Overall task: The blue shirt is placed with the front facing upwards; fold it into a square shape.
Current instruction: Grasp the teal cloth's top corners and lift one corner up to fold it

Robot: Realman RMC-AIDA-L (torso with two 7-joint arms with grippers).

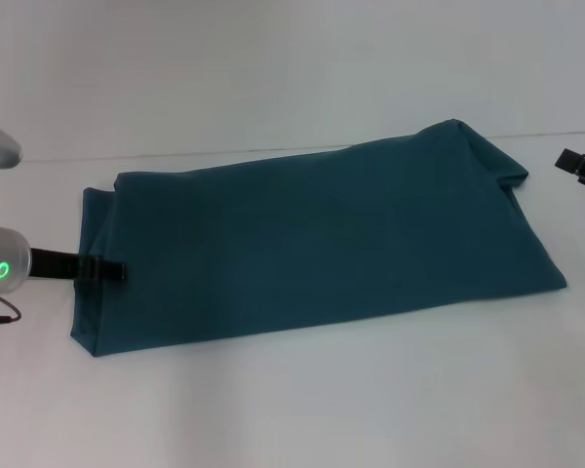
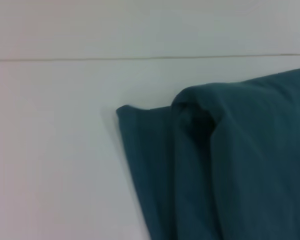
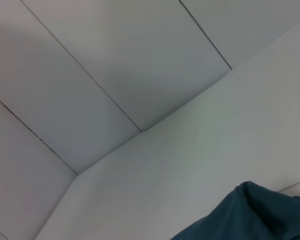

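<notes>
The blue shirt (image 1: 312,249) is laid on the white table (image 1: 292,409) as a long folded band, print hidden. The left gripper (image 1: 105,270) is positioned at its left end; the right gripper (image 1: 583,168) is held off the right end. Jaw states cannot be told. Judged mid-fold: a crosswise fold, end over end, is needed next.
</notes>
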